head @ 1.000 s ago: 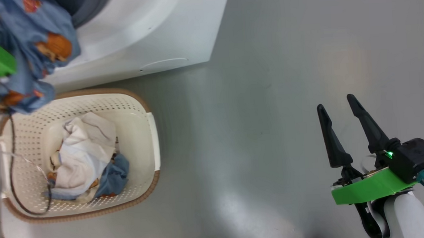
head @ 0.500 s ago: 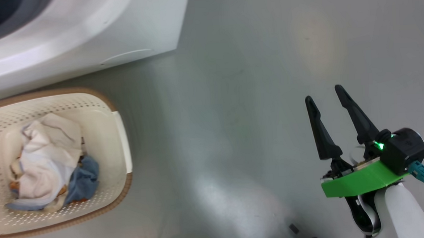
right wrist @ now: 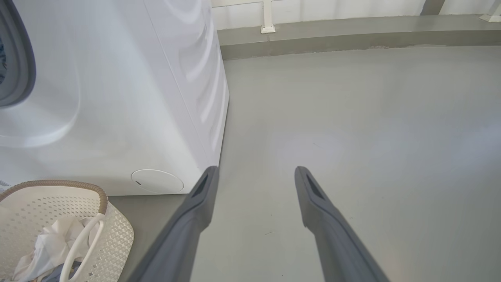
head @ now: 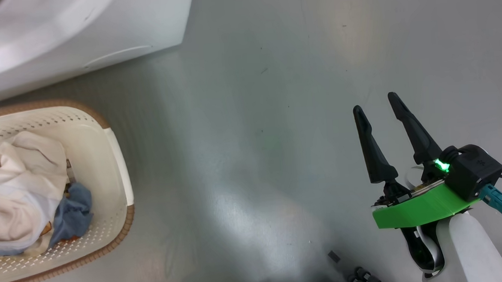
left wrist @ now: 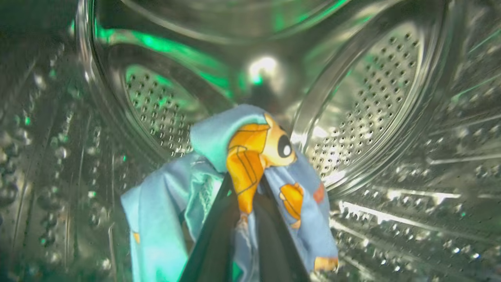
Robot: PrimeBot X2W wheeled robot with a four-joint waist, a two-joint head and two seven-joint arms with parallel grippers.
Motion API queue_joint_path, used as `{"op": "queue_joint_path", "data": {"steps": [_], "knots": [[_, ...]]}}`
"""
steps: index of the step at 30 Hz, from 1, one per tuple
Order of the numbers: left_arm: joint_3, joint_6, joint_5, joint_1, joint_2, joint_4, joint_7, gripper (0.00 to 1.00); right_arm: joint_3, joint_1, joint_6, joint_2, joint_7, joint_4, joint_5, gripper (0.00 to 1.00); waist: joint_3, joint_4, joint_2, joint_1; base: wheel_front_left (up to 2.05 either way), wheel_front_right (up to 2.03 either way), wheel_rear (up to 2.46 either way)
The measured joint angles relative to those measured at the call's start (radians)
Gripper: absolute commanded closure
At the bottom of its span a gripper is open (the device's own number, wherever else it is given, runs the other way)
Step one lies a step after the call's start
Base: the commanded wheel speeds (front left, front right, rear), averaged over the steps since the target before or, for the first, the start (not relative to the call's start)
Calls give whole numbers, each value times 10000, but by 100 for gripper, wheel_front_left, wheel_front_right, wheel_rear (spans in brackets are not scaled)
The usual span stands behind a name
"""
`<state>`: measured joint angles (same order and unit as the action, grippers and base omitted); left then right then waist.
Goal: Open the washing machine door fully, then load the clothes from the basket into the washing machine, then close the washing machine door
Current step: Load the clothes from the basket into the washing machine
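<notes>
A blue cartoon-print cloth (left wrist: 219, 133) is clamped by the left hand (left wrist: 245, 180) inside the drum (left wrist: 372, 98); the right hand (head: 375, 102) is held apart.

Inside the drum (left wrist: 375, 90) now, steel all round, rows of small holes in its back wall and green glints on the metal. The left gripper (left wrist: 245, 181) is well inside the drum, its two dark fingers (left wrist: 213, 235) pressed close together and pinching a light blue cloth (left wrist: 219, 133) printed with orange cartoon figures. A fold of the cloth stands up above the fingertips, in front of the drum's bright centre hub (left wrist: 263, 67); the rest hangs down on both sides toward the drum's floor, more of it toward the drum's left wall. Whether the hanging ends touch the drum, hard to tell
</notes>
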<state>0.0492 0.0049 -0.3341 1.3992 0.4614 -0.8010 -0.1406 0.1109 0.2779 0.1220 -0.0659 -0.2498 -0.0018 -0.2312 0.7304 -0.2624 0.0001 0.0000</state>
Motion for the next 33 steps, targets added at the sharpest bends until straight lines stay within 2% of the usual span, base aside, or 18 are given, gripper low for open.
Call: {"op": "queue_joint_path", "data": {"steps": [10,11,13,23,29,33], "knots": [[44,-111,-278,-57,-82,-886,284,100,-44,161,0,23,0,12,-6,0,123,151,-1,0,0,0,0],[38,-194,-336,-68,-115,-953,368,73,-52,161,0,23,0,13,-6,0,118,178,0,0,0,0,0],[77,-236,-376,-152,-213,-999,426,0,-73,162,0,21,0,17,-8,0,100,231,0,1,0,0,0],[443,-253,-311,-737,-470,-1037,201,0,-247,194,0,13,-2,15,23,0,-140,445,0,-1,0,0,0],[493,-169,-336,-1581,-805,-500,-470,0,-355,191,0,-33,-2,8,98,0,-403,615,0,-1,0,0,0],[562,267,-278,-2408,-897,107,-775,0,-558,180,0,-115,-2,-6,96,0,-603,758,0,-1,0,0,0]]}}
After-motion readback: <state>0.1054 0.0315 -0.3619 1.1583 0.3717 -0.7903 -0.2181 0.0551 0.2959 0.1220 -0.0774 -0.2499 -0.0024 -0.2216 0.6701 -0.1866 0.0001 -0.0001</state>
